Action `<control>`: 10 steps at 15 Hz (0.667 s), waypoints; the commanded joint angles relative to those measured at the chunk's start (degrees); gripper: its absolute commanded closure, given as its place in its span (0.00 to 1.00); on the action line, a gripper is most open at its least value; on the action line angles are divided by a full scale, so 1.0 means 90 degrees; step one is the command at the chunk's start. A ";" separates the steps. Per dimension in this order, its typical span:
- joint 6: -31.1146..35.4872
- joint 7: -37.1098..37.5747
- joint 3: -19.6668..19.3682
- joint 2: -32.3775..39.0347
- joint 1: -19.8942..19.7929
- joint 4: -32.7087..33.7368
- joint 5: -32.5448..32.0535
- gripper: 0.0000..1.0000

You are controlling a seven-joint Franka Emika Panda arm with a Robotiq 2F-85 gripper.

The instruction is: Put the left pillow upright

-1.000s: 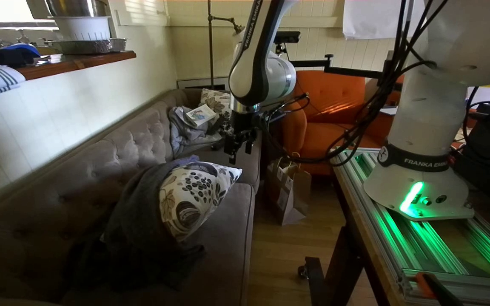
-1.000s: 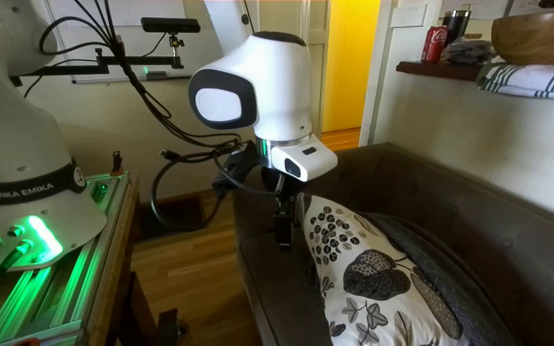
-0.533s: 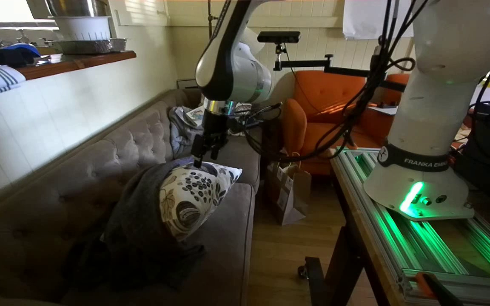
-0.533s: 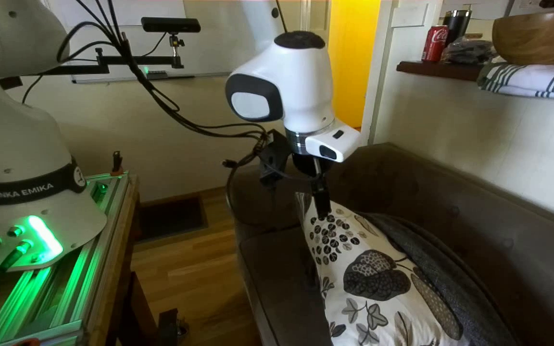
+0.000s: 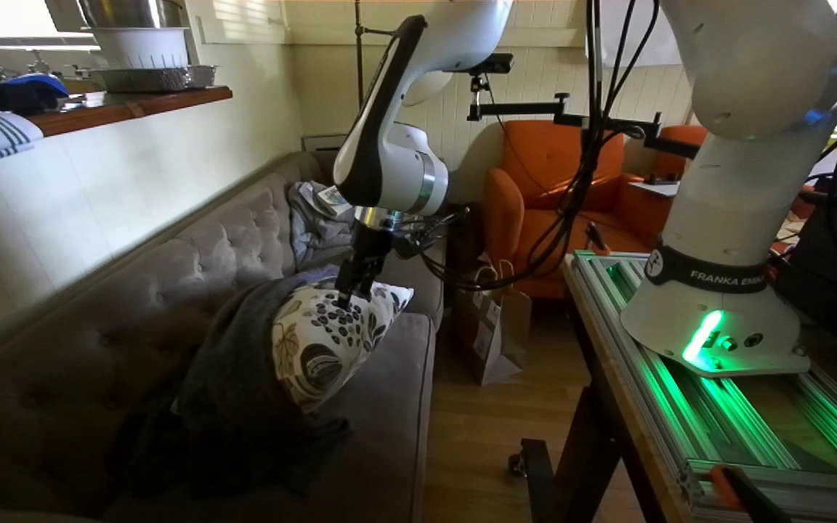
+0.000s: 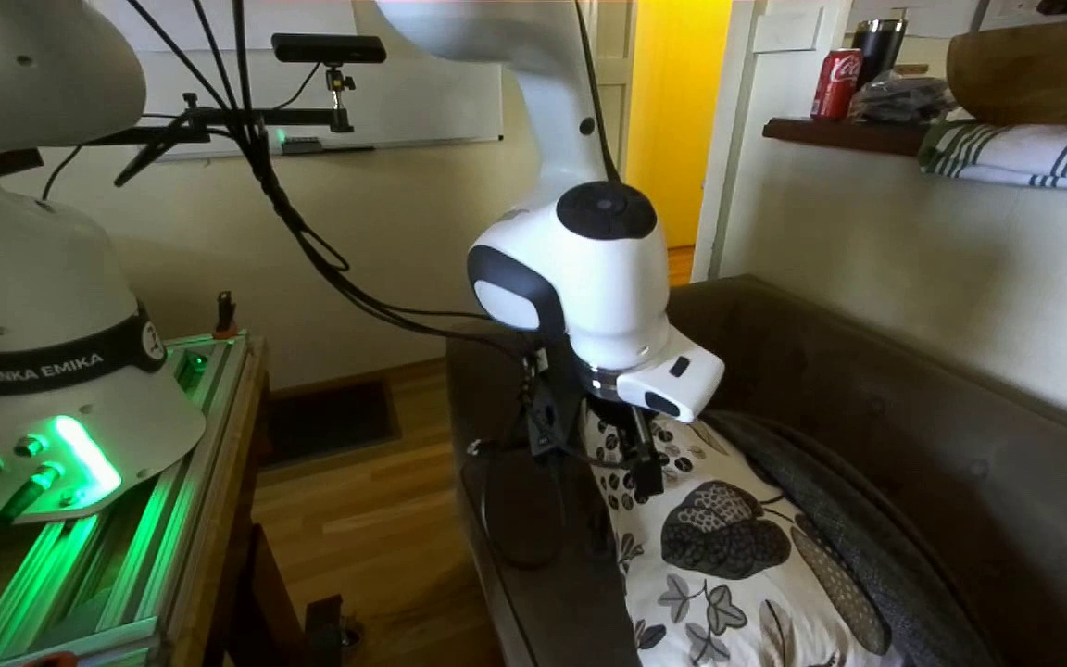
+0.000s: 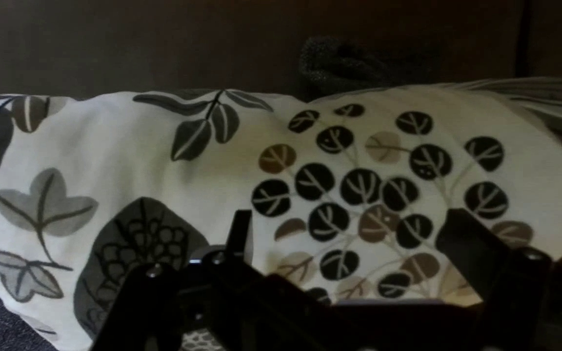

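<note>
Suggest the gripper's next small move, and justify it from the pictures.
Probably ease the gripper slightly down, jaws open, onto the floral pillow, ready for a pinch. In the wrist view its fingers stand apart with the pillow's print showing between them, so nothing looks gripped; the pillow lies tilted. Whether the fingertips touch it is unclear.

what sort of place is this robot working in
Probably a living room, perhaps in a home: the tufted sofa, the leaf-print throw pillow on it and the orange armchair all suggest that. An office lounge can't be ruled out.
</note>
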 commanded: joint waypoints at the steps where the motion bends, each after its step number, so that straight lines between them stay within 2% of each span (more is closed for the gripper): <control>1: 0.0402 -0.0400 0.0212 0.0536 -0.0341 0.0339 -0.0158 0.00; 2: 0.0486 -0.0459 0.0217 0.0619 -0.0355 0.0401 -0.0146 0.00; 3: 0.0606 0.0391 0.0196 0.0718 -0.0494 0.0339 -0.1205 0.00; 7: 0.0908 0.1601 -0.0229 0.0935 -0.0240 0.0453 -0.2853 0.00; 10: 0.0973 0.2313 -0.0510 0.1039 -0.0054 0.0558 -0.3696 0.00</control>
